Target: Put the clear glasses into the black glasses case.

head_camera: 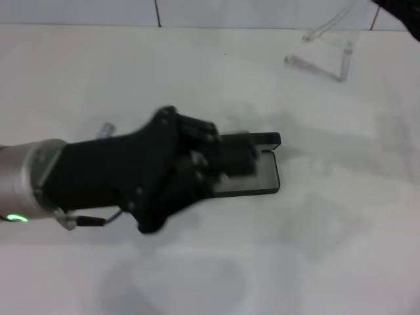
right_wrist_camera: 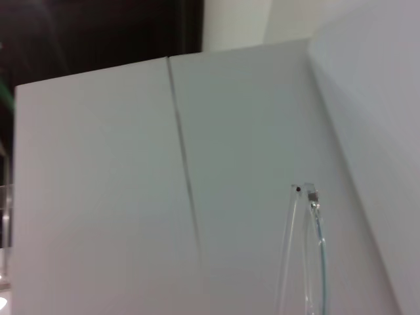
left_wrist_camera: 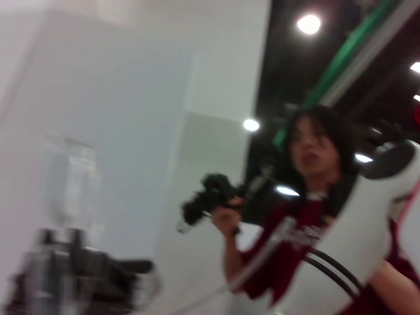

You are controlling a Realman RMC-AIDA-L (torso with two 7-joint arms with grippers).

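Note:
The black glasses case (head_camera: 261, 178) lies open at the table's centre, grey lining up, with its lid edge (head_camera: 266, 138) on the far side. My left gripper (head_camera: 236, 157) reaches in from the left and covers the case's left half; its fingers are blurred against the lid. The clear glasses (head_camera: 319, 69) hang above the table at the far right, arms pointing down and left. My right gripper (head_camera: 401, 12) shows only as a black corner at the top right. In the right wrist view the clear glasses (right_wrist_camera: 307, 256) stick out close in front of the camera, so that gripper holds them.
The white table (head_camera: 197, 72) runs back to a tiled wall (head_camera: 79, 12). In the left wrist view a person (left_wrist_camera: 308, 216) holding a camera stands beyond the table, beside a white machine body (left_wrist_camera: 367, 236).

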